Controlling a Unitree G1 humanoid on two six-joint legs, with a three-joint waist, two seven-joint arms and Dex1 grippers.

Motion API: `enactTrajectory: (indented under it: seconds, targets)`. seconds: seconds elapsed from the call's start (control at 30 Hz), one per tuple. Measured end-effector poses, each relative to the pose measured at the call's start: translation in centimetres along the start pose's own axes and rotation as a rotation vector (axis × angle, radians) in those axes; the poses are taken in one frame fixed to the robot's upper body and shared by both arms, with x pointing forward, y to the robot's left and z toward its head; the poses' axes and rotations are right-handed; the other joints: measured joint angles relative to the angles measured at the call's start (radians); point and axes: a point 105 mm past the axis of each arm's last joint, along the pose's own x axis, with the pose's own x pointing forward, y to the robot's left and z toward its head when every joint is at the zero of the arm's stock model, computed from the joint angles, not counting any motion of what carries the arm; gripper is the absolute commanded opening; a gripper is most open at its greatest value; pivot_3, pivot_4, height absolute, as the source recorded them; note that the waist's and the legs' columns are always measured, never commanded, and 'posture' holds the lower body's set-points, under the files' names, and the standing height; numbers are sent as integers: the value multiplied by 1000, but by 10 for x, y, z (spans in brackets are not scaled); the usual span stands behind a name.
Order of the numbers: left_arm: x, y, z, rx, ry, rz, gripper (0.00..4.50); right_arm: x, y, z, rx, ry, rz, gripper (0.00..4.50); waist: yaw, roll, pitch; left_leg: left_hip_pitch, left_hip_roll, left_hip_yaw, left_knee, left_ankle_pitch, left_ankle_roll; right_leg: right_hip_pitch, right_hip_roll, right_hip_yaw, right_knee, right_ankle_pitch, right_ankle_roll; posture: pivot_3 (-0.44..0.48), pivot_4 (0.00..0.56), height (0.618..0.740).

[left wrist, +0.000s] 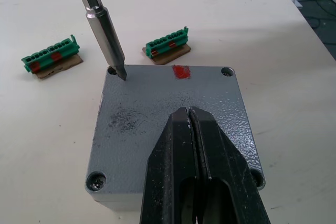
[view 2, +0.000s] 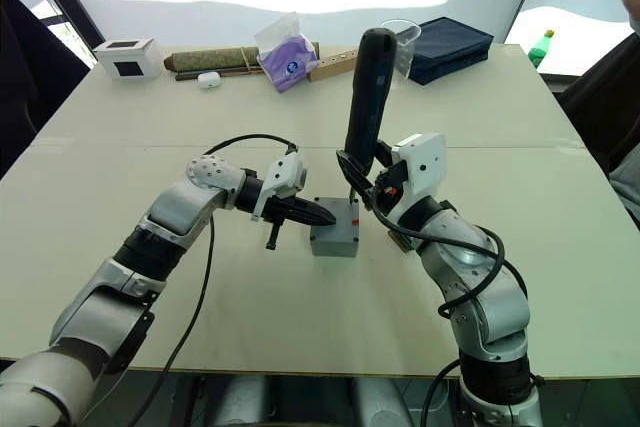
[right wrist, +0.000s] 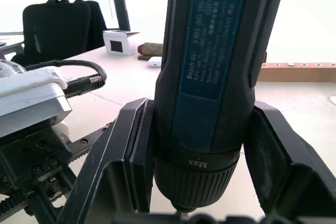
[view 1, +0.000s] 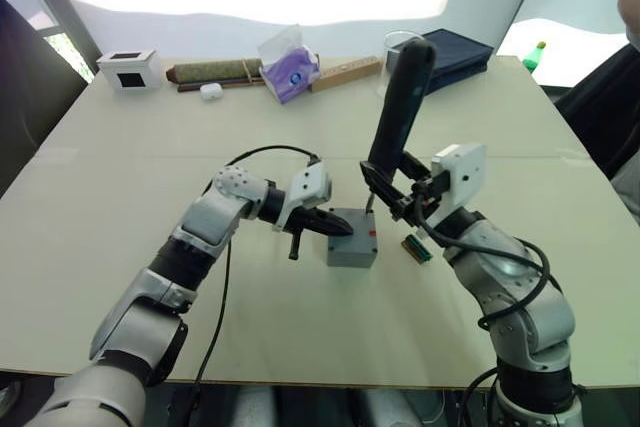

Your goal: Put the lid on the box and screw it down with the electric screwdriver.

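One lid seated on box, left jaws together pressing it, right jaws clamped on electric screwdriver.

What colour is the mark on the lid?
Red, on the grey lid; clearest in the left wrist view.

The box sits mid-table (lid on it), two connector strips just right

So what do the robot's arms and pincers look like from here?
Both arms are silver-grey jointed segments with black bands and loose black cables. Each wrist carries a white housing. The left pincer and right pincer each have two black fingers; the left one's look scuffed, the right one's carry flat pads.
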Motion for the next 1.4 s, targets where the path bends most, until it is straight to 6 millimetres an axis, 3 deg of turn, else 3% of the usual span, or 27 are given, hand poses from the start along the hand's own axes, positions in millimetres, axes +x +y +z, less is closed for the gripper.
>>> enactTrajectory:
  seconds: [0.8, 1.03, 1.4]
  targets:
    - [0, -1, -3, 5, 3, 12, 0, -1, -5, -9, -22, -14, -43, 2082, 0, 0, 0, 7, 0, 0, -1, -1, 1, 7, 0, 0, 0, 0, 0, 0, 150, 740]
    - [0, 0, -3, 4, 3, 16, 0, 3, 1, -10, -39, -15, -29, 2082, 0, -1, 0, 8, 0, 0, -1, -1, 1, 7, 0, 0, 0, 0, 0, 0, 150, 740]
    - [-1, -3, -10, -8, 13, 16, 0, -3, 3, -25, -25, 14, -71, 2082, -1, -11, -11, 13, 1, 0, -2, -1, 2, 14, 1, 0, -2, -1, -1, 0, 150, 740]
